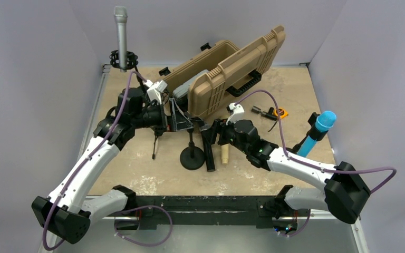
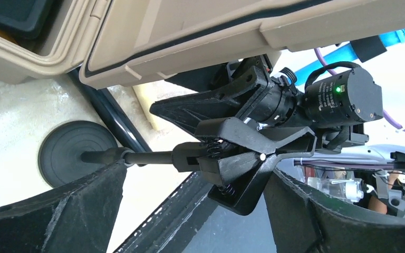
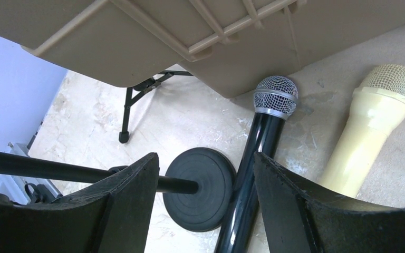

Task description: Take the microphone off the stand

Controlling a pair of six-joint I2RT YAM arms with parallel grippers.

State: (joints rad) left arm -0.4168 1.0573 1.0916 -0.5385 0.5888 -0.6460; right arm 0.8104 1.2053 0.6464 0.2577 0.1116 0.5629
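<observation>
A: Top external: what's in the open tan case [image 1: 232, 68]?
B: Something grey, unclear. The black microphone [image 3: 263, 132] lies on the worktop [image 1: 274, 163] beside the stand's base [image 3: 200, 195], head near the case. The left pincer [image 2: 198, 168] and right pincer [image 3: 205, 158] gape, gripping nothing.

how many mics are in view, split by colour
grey microphone: 1
black microphone: 1
cream microphone: 1
blue microphone: 1
total: 4
</observation>
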